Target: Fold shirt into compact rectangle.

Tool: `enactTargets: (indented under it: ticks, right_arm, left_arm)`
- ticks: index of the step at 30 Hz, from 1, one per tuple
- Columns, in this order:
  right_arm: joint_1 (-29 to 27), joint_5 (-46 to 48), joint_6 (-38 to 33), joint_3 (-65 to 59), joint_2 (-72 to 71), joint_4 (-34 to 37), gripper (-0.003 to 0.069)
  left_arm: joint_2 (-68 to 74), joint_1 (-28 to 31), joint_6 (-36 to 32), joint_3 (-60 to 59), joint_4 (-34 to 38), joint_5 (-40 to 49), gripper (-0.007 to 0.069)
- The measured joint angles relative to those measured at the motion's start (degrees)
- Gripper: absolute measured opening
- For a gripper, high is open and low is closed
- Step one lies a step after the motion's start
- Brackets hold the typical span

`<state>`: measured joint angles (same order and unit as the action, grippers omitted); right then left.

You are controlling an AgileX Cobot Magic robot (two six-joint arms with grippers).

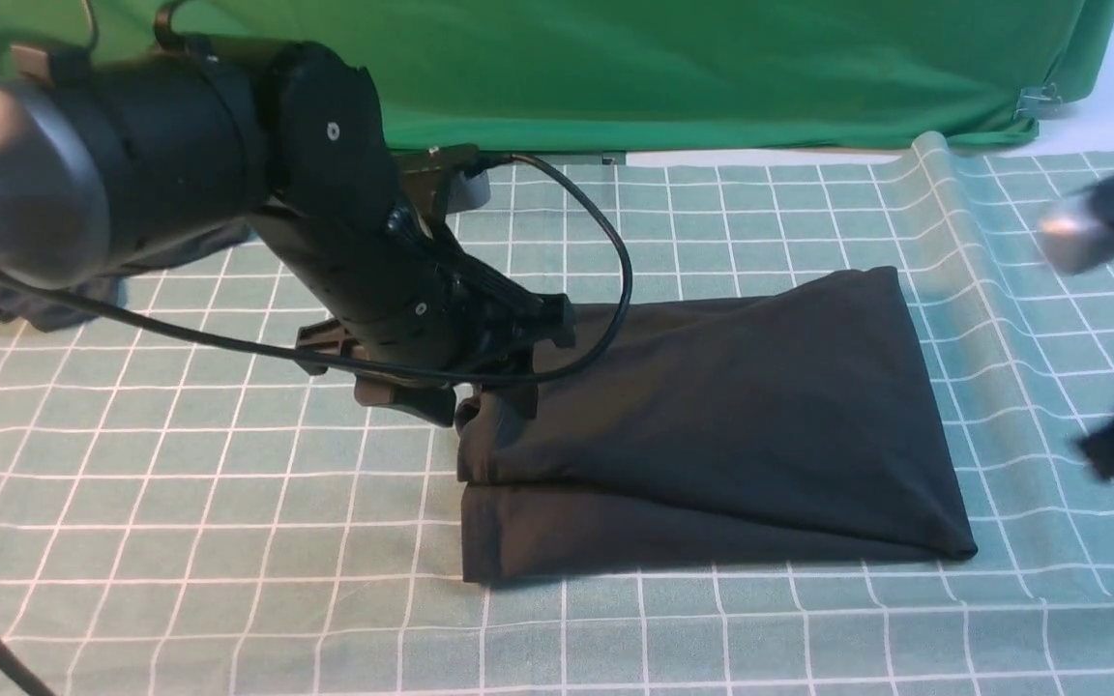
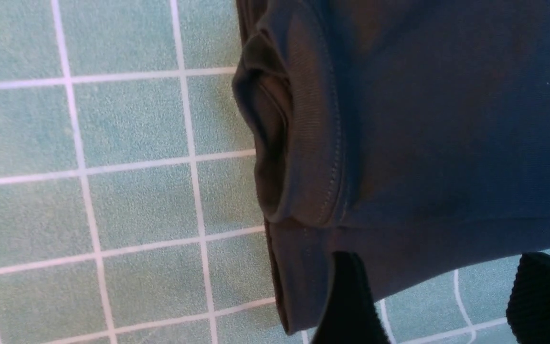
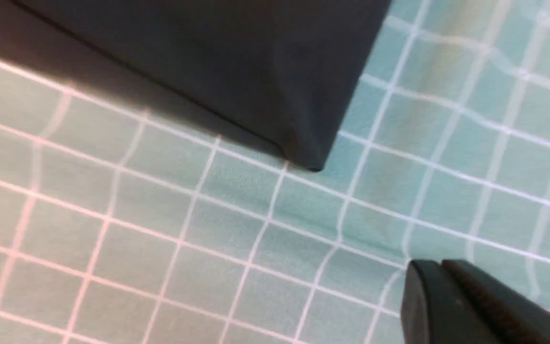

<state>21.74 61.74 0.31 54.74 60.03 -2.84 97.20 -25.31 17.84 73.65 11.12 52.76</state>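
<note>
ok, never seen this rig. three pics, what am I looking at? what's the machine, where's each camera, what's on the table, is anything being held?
It is a robot with two arms, each ending in a two-fingered gripper. The wide picture comes from a camera between the arms, looking forward. The other two come from cameras on the wrists.

On the checked teal tablecloth lies a black shirt, already folded into a rough rectangle. Behind it hangs a green cloth, and some other dark fabric sits at far left behind the arm.

The left gripper hovers at the shirt's left edge, where the left wrist picture shows the ribbed collar bunched up. Its fingers stand apart with nothing clamped between them.

The right gripper is off to the shirt's right, blurred in the wide picture, shut and empty, near the shirt's near right corner.

So nothing is held.
</note>
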Motion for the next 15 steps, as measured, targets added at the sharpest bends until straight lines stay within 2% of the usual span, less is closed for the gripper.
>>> enactTargets:
  ticks: [1,3,4,6,9,12,15]
  right_arm:
    - [0.0,-0.1,0.1,0.0,0.0,0.0,0.0020]
    - [0.0,-4.0,1.0,-5.1,-13.2,0.0,0.0020]
    - [0.0,-4.0,1.0,-5.5,-14.2,0.0,0.0020]
    - [0.0,-14.2,0.6,-12.7,-26.9,0.6,0.0020]
    - [0.0,-28.6,-1.9,-22.3,-38.0,2.8,0.0019]
    - [0.0,-37.8,-2.5,-29.3,-42.5,3.3,0.0015]
    - [0.0,-41.0,-2.7,-32.3,-43.8,3.5,0.0015]
  left_arm:
    - [0.0,0.0,0.0,0.0,-0.1,0.0,0.0410]
    - [0.0,0.0,-0.2,0.0,-0.5,0.0,0.0411]
    - [0.0,0.0,-0.2,0.0,-0.5,-0.1,0.0411]
    - [0.0,0.0,-0.5,0.0,-0.6,-0.4,0.0412]
    - [0.0,0.0,-0.9,0.0,-1.1,-1.2,0.0412]
    - [0.0,0.0,-1.1,0.0,-1.2,-1.8,0.0398]
    - [0.0,0.0,-1.2,0.0,-1.3,-3.3,0.0374]
